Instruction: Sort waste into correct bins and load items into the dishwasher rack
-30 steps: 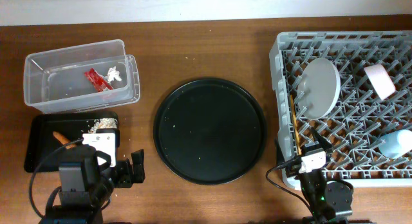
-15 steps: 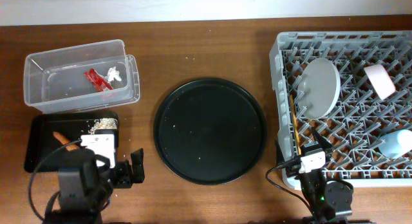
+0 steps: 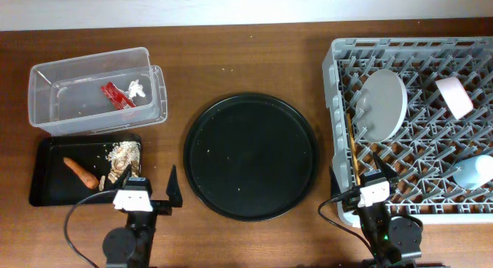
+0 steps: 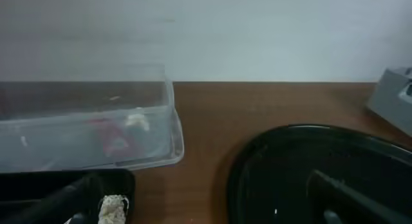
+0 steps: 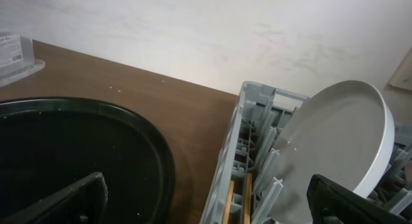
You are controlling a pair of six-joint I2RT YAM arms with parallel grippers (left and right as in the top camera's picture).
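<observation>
The clear tub (image 3: 54, 106) holds the red wrapper (image 3: 117, 94) and the white tissue (image 3: 137, 87); both show blurred in the left wrist view, wrapper (image 4: 116, 141) and tissue (image 4: 136, 120). The black rectangular tray (image 3: 50, 183) holds the carrot (image 3: 80, 170) and beige scraps (image 3: 125, 154). The rack (image 3: 339, 60) holds the plate (image 3: 383, 105) on edge, the bowl (image 3: 454, 96), the blue cup (image 3: 474, 172) and the chopsticks (image 3: 353, 149). My left gripper (image 3: 144, 193) is open and empty by the tray's right end. My right gripper (image 3: 362, 182) is open and empty at the rack's front-left corner.
The large round black tray (image 3: 250, 156) lies between the bins and the rack. In the right wrist view the plate (image 5: 335, 147) and chopsticks (image 5: 238, 201) sit just behind the rack's rim (image 5: 228, 159). Both arm bases are at the front table edge.
My left arm has drawn back toward the front edge and lowered, uncovering the carrot and scraps in the black rectangular tray. The right arm has not moved.
</observation>
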